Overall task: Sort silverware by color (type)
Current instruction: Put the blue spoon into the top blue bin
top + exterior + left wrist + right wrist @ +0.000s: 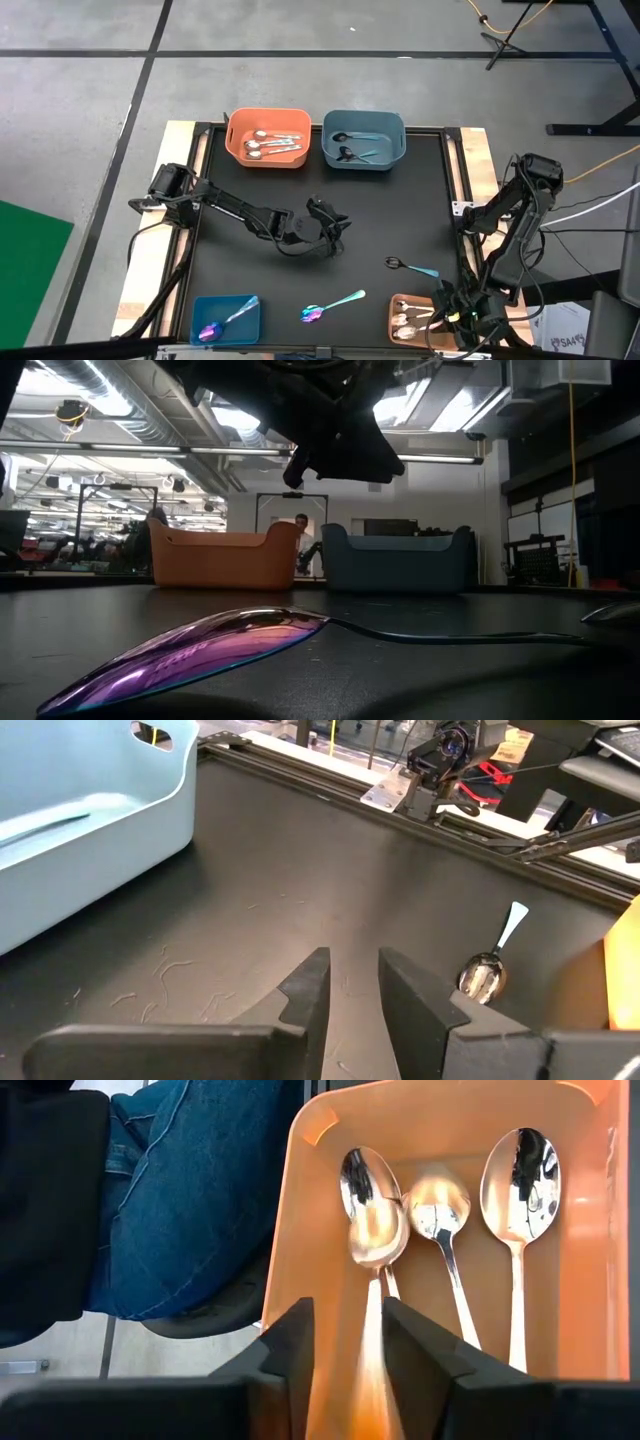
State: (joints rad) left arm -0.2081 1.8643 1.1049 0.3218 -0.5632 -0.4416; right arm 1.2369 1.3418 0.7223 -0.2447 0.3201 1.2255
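My right end effector [340, 1345] hangs over the near orange bin [398, 303], fingers parted around a rose-gold spoon [376, 1250] dropping in. Left end effector [330, 232] part-open, empty, mid-worktop. Still unsorted: iridescent spoon [330, 306], black spoon [410, 267].

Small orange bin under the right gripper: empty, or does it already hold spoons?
Holding spoons. The right wrist view shows rose-gold spoons lying in the small orange bin beneath the right gripper.

The black desk [300, 270] carries four bins: an orange bin [268, 137] with a blue bin [363, 139] just beside it, plus a small blue bin [226, 318] and a small orange bin [412, 318] well apart from them. Loose on the desk between the two small bins lies an iridescent teal-handled spoon [332, 306], and behind the small orange bin a black spoon [410, 267].
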